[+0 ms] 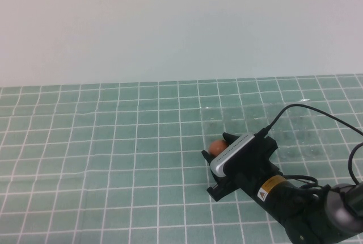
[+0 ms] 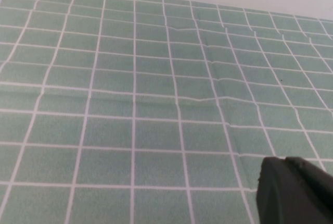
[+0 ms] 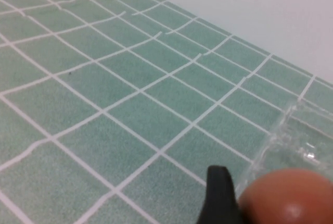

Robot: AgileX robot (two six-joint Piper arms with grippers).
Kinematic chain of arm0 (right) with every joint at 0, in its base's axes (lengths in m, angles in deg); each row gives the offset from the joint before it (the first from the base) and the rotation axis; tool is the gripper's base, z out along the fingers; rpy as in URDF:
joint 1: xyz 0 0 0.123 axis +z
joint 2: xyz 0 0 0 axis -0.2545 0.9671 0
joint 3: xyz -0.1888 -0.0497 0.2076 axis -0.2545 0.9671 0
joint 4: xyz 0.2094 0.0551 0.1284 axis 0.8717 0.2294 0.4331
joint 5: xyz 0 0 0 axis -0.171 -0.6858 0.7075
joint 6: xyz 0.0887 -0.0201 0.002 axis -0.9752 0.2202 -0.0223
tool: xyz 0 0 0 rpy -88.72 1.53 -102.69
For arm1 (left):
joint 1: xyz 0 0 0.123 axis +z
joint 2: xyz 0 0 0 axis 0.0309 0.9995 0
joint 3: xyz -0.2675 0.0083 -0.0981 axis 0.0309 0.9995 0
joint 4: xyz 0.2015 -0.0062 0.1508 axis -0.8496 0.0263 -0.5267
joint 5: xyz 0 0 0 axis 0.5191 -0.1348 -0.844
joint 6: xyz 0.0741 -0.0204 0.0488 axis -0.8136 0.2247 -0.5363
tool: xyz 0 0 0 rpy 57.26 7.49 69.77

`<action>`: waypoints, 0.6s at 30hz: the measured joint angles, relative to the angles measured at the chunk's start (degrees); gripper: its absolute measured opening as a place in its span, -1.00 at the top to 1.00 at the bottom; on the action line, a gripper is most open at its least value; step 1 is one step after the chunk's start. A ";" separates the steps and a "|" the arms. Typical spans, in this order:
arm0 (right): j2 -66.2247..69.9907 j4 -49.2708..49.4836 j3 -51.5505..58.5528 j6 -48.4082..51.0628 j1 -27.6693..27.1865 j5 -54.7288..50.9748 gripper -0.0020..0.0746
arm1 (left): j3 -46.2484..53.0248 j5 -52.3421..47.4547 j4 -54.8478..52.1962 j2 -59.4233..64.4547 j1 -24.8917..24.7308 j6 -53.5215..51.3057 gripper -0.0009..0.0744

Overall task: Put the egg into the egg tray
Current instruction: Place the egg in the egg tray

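The orange-brown egg [image 1: 216, 146] sits between the fingers of my right gripper [image 1: 219, 150], which is open around it. It rests in the near left corner of the clear plastic egg tray [image 1: 295, 133]. In the right wrist view the egg [image 3: 289, 198] fills the corner beside one black finger [image 3: 219, 198], with the tray's rim [image 3: 291, 125] just past it. My left gripper [image 2: 292, 188] shows only in the left wrist view, as a dark closed tip over bare cloth. It is out of the high view.
A green checked cloth [image 1: 113, 142] with white lines covers the table up to a pale wall [image 1: 170, 22] at the back. The right arm's black cable [image 1: 306, 110] loops over the tray.
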 joint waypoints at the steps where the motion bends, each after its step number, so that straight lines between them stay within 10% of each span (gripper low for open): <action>1: 0.00 0.04 0.00 0.00 0.00 0.00 -0.27 | 0.00 0.00 0.00 0.00 0.00 0.00 0.98; 13: -12.97 4.79 0.11 1.86 1.43 -9.49 -0.24 | 0.00 0.00 0.00 0.00 0.00 0.00 0.98; 18: -26.94 6.68 0.11 2.87 1.89 -29.32 0.24 | 0.00 0.00 0.00 0.00 0.00 0.00 0.98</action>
